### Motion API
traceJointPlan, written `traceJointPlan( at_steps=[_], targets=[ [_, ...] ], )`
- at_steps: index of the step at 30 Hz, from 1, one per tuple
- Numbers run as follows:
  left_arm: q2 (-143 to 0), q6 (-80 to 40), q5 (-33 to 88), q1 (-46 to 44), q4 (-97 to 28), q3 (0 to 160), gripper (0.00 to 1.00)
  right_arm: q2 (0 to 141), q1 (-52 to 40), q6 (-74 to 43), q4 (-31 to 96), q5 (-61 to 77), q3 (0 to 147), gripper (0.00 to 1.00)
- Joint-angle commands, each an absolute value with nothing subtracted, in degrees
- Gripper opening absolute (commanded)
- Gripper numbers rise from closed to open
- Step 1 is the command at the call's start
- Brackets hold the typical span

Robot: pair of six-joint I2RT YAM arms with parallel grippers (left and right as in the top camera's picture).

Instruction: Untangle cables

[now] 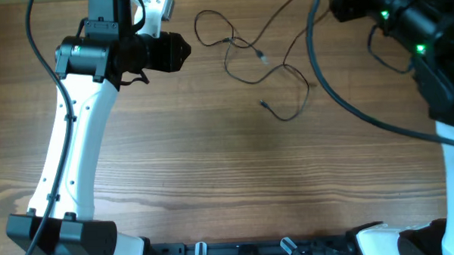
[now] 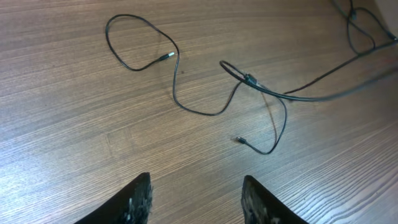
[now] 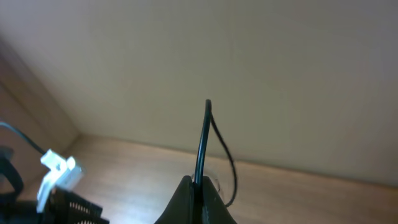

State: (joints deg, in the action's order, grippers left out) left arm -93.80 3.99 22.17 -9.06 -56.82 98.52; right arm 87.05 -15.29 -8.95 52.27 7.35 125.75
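Left wrist: left hand open over tangled cables; right wrist: right hand clamped on cable.

The cables were thin black cords sprawled on the wooden surface near its far edge. One strand curled into an open loop ending in a small plug. It then wound on to a tight crossing, from which another strand dropped to a free end. A further length stood upright, folded over at its top, pinched between the closed right fingers.
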Motion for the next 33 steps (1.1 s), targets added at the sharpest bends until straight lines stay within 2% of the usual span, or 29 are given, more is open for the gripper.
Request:
traceJointPlan(
  at_steps=[1,10,17,21,29,33],
  targets=[
    [-93.54,4.29,22.00,-9.28,-56.88,98.48,0.48,86.24,-15.35,-7.64,53.71,3.70,130.28,0.04],
    [-93.54,4.32,22.00,-9.26,-56.86,98.48,0.48,86.02,-15.35,-7.57,63.86,-16.82,139.39,0.04],
    [-93.54,5.58,22.02,-9.28,-56.86,98.48,0.49,86.02,-13.17,-11.86,74.67,-19.31,144.49,0.04],
    [-93.54,5.58,22.02,-9.28,-56.88,98.48,0.49,86.02,-8.40,-15.46,81.47,-19.86,145.56,0.04],
    [-93.54,5.78,22.02,-9.28,-56.82,98.48,0.49,86.43,-0.14,-17.98,85.93,-19.88,145.56,0.04],
    [-93.54,5.76,22.04,-9.28,-56.69,98.48,0.49,86.67,7.88,-19.33,87.94,-19.88,145.56,0.04]
  ],
)
